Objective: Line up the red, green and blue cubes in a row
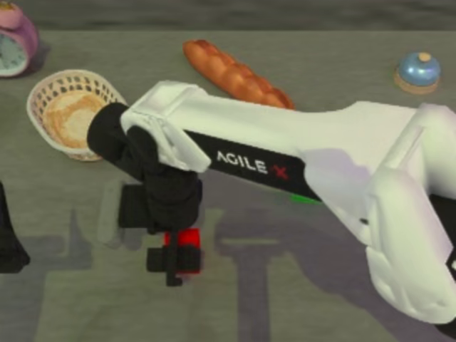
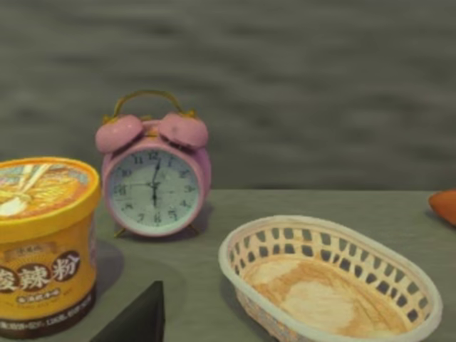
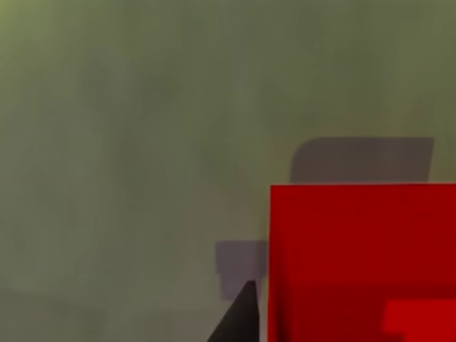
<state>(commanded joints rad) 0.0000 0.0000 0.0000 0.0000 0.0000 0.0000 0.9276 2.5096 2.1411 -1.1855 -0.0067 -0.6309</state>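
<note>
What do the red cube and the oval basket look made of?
Red cube: flat, even matte colour without grain or gloss, likely painted wood or plastic; can't tell which. Oval basket: cream lattice walls with regular openings, looks like moulded plastic or woven wicker, low sheen.

A rendered simulation tabletop, homely in its props: around the wicker bread basket (image 1: 71, 112) stand a pink alarm clock (image 2: 154, 178), a braided loaf (image 1: 235, 73), and an instant-noodle tub (image 2: 44, 239).
</note>
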